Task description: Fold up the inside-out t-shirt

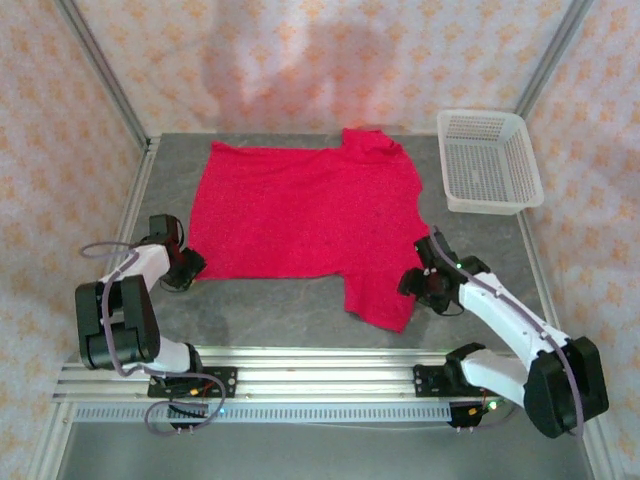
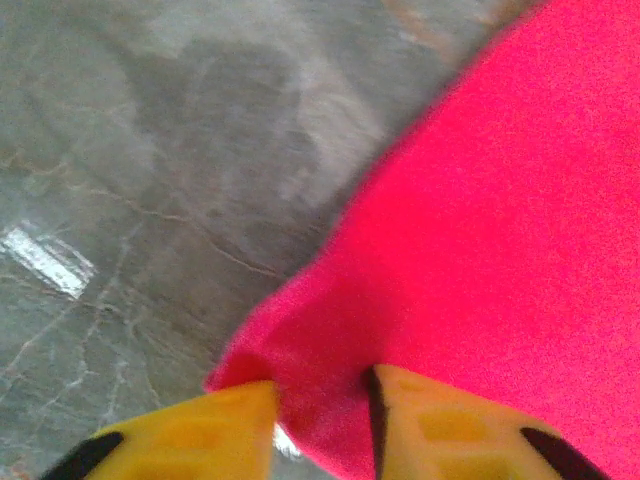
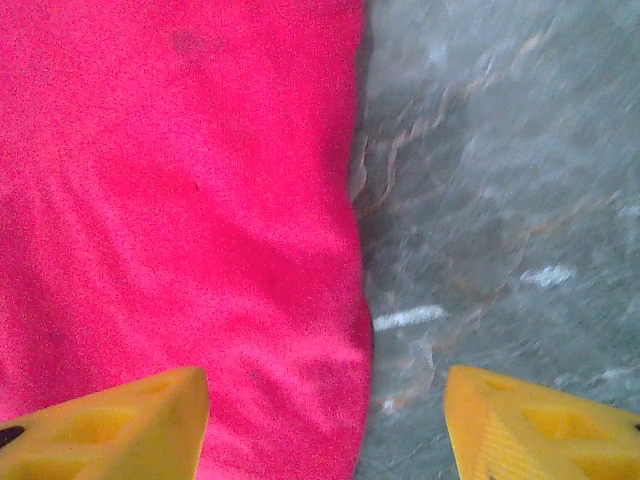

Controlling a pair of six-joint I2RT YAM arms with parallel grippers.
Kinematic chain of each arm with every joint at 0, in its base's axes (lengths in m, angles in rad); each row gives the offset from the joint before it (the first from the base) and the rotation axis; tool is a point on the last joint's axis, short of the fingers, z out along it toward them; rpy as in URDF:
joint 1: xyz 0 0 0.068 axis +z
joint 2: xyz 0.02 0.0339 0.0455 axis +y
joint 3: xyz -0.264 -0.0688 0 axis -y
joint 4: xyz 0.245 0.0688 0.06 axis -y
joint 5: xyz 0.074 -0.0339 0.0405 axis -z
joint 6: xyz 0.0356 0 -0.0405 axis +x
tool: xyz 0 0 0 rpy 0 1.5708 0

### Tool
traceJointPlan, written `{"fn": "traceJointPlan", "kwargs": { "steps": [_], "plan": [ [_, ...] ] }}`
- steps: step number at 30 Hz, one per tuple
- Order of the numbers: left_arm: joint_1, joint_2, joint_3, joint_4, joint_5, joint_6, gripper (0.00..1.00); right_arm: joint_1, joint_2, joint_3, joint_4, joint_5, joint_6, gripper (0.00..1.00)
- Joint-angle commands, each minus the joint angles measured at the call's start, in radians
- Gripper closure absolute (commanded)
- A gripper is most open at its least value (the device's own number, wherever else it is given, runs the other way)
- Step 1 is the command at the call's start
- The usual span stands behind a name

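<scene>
- Garment: inside-out t-shirt (image 1: 300, 215), bright red, lies spread flat on the grey marbled table (image 1: 280, 310), roughly centred and nearer the far edge.
- Orientation: one sleeve points toward the far wall and the other toward the arm bases. The straight hem edge is on the left.
- Left arm (image 1: 140, 275): wrist sits low at the near-left corner of the shirt.
- Left jaws, wrist view: the yellow fingertips (image 2: 200, 420) stand close together. A bunched corner of red cloth (image 2: 320, 370) lies in the narrow gap, not yet pinched. The rest of the cloth fans away to the upper right and bare table lies to the left.
- Right arm (image 1: 500, 310): wrist is just beside the right edge of the near sleeve.
- Right jaws, wrist view: they gape wide and hold nothing. One fingertip (image 3: 130, 420) hangs over red cloth (image 3: 180, 200) and the other (image 3: 540, 420) over bare table. The sleeve's edge runs between them, nearer the right tip.
- Whether the right tips touch cloth or table: cannot tell.
- Other item: white plastic mesh basket (image 1: 495, 200) at the far-right corner of the table, apart from the shirt.
</scene>
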Motion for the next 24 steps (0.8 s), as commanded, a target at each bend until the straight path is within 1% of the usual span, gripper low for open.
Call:
{"fn": "traceJointPlan", "kwargs": {
  "steps": [1,3,9,12,14,16,18,19,20,22,23,24],
  "plan": [
    [0.014,0.046,-0.002,0.052,-0.031,-0.002,0.88,0.064,-0.019,-0.041,0.022,-0.027,0.102,0.38],
    [0.016,0.046,0.006,0.044,-0.031,-0.001,1.00,0.111,-0.016,-0.057,0.030,-0.018,0.145,0.40],
    [0.016,-0.053,0.008,-0.010,-0.061,0.009,1.00,0.227,-0.067,-0.123,0.062,0.003,0.275,0.44],
    [0.016,-0.076,0.012,-0.026,-0.058,0.013,1.00,0.242,-0.063,-0.149,0.113,0.002,0.303,0.46],
    [0.016,-0.081,0.014,-0.032,-0.057,0.014,1.00,0.244,-0.044,-0.166,0.172,-0.001,0.311,0.49],
    [0.016,-0.083,0.014,-0.036,-0.058,0.019,1.00,0.244,-0.020,-0.179,0.228,0.013,0.314,0.58],
    [0.016,-0.085,0.017,-0.047,-0.062,0.024,1.00,0.244,0.007,-0.174,0.253,0.033,0.311,0.71],
    [0.016,-0.090,0.018,-0.053,-0.063,0.025,1.00,0.244,0.015,-0.173,0.260,0.036,0.310,0.74],
    [0.017,-0.099,0.020,-0.059,-0.066,0.028,1.00,0.244,0.022,-0.172,0.264,0.042,0.310,0.80],
    [0.016,-0.123,0.024,-0.082,-0.081,0.035,1.00,0.244,0.016,-0.166,0.249,0.043,0.305,0.97],
    [0.016,-0.140,0.029,-0.102,-0.092,0.042,1.00,0.244,0.004,-0.158,0.220,0.045,0.298,1.00],
    [0.016,-0.162,0.037,-0.126,-0.105,0.049,1.00,0.244,-0.017,-0.142,0.173,0.052,0.290,1.00]
  ]
}}
